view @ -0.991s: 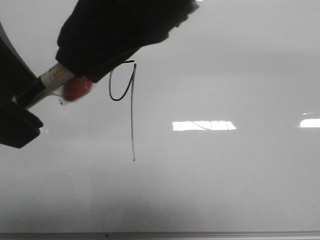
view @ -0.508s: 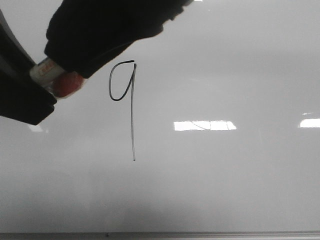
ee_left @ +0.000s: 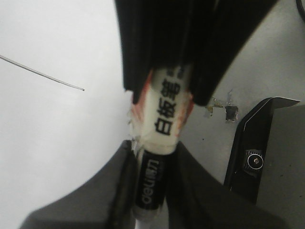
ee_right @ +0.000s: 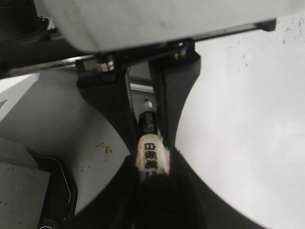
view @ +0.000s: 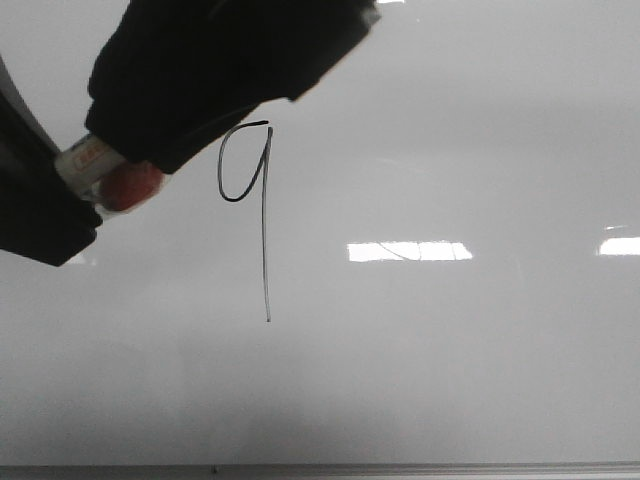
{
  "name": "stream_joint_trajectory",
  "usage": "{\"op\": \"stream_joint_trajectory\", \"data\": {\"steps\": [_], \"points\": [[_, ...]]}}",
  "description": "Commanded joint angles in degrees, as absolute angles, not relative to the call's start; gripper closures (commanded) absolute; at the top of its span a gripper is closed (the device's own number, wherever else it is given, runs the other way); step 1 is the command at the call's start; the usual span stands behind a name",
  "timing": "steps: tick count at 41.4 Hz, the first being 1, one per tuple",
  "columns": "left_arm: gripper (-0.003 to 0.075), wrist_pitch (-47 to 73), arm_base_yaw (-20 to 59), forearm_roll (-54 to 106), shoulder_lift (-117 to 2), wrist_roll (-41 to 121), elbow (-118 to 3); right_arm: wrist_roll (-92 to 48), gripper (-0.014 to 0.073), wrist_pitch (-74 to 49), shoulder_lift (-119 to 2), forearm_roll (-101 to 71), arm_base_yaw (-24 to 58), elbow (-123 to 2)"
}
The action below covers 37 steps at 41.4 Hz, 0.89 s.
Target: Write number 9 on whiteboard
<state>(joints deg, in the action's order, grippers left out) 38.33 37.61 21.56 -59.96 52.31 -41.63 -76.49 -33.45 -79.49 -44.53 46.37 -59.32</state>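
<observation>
The number 9 (view: 265,240) is a thin black figure with a narrow loop and a long tail on the glossy whiteboard (view: 450,350). Its tail end also shows in the left wrist view (ee_left: 43,75). A marker (view: 105,172) with a white label and a black end hangs above the board left of the 9. My right gripper (view: 135,150) comes in from the top and is shut on its labelled part (ee_right: 151,157). My left gripper (view: 70,195) at the left edge is shut around its black end (ee_left: 151,181).
A grey metal edge strip (view: 400,469) runs along the board's near side. Bright light reflections (view: 408,251) lie right of the 9. A black device (ee_left: 252,157) sits on a grey surface beside the board.
My left gripper has moved up and closed over the marker's black end, which was bare before. My right gripper with the marker shifted a little left, uncovering the 9's top.
</observation>
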Motion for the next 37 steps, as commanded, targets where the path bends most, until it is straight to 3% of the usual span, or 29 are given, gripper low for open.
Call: {"op": "stream_joint_trajectory", "data": {"steps": [1, 5, 13, 21, 37], "points": [[0.0638, 34.26, 37.85, 24.06, -59.05, 50.71, -43.58, -76.36, 0.0237, -31.90, -78.05, -45.46, 46.47, -61.03], [0.0638, 34.15, 37.85, 24.06, -59.05, 50.71, -43.58, -75.82, 0.0139, -31.61, -77.02, -45.50, 46.35, -61.03], [0.0638, 33.49, 37.85, 24.06, -59.05, 47.59, -43.58, -74.06, 0.0142, -31.43, -70.43, -45.39, 43.01, -59.91], [0.0638, 32.60, 35.47, 23.42, -59.05, 39.90, -43.58, -67.96, 0.0142, -31.06, -59.71, -45.39, 32.62, -53.22], [0.0638, 30.17, 11.86, 23.42, -59.05, 24.46, -41.43, -57.51, 0.0142, -25.20, -32.03, -45.39, 14.79, -30.81]]}}
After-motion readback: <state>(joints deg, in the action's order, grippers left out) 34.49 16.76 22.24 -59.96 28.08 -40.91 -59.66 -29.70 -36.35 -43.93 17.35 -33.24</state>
